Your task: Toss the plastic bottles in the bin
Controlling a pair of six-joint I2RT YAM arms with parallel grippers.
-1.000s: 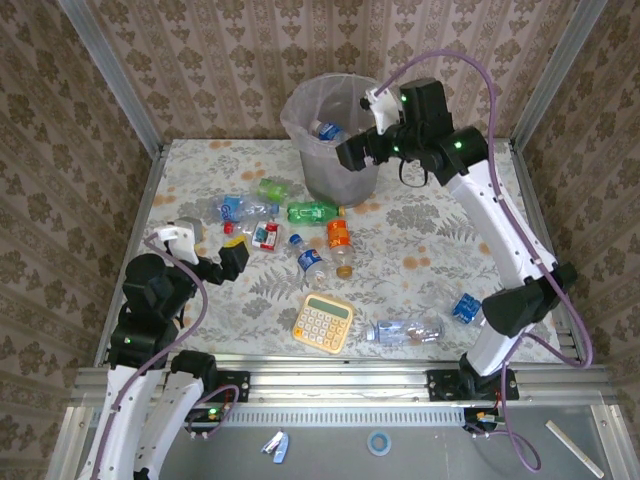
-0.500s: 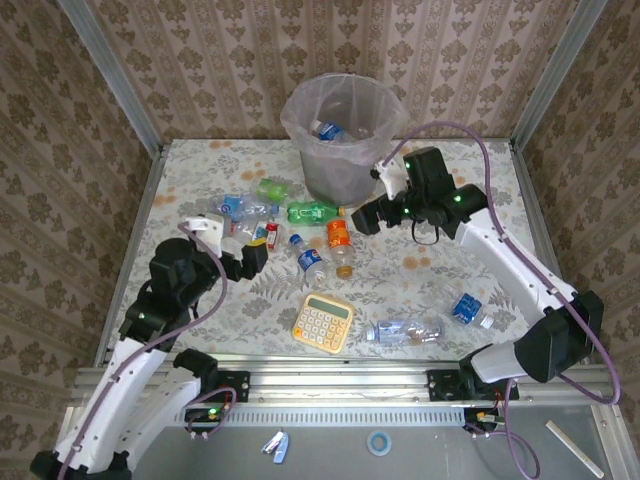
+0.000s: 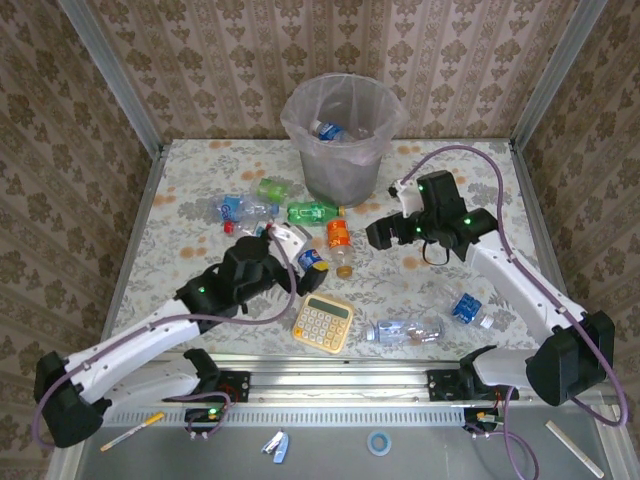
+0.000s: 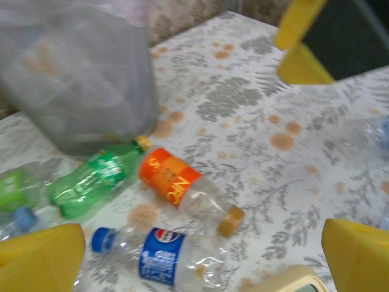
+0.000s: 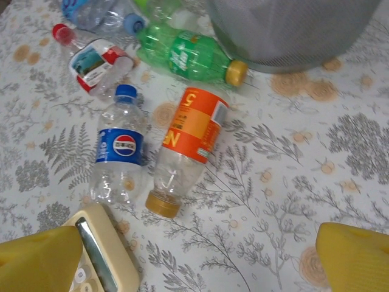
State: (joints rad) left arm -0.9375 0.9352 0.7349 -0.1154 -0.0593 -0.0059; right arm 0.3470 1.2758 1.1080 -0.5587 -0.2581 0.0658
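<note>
Bin: a round grey wastebasket lined with a translucent pinkish bag (image 3: 340,175) stands upright at the far middle of the table. One small blue-labelled bottle (image 3: 326,130) lies inside it.
Table: a flat surface under a floral cloth (image 3: 430,200).
Bottles before the bin: a green plastic bottle (image 3: 313,211) lies on its side with its yellow cap near the bin's base. An orange-labelled clear bottle (image 3: 340,238) lies just nearer, and a clear bottle with a blue label and blue cap (image 3: 312,262) lies beside it.
Bottles at far left: a crushed light green bottle (image 3: 272,188), a clear bottle with a blue cap (image 3: 233,208) and a bottle with a red and white label (image 5: 94,61) lie close together.
Bottles at near right: a long clear bottle (image 3: 405,330) lies just right of the yellow calculator (image 3: 323,322). A crushed bottle with a blue label (image 3: 466,306) lies farther right.
Left gripper (image 3: 297,250): above the blue-capped, blue-labelled bottle. Its yellow fingers (image 4: 42,258) are spread wide with nothing held.
Right gripper (image 3: 372,232): just right of the orange-labelled bottle. Its yellow fingers (image 5: 358,252) are spread wide with nothing held.
</note>
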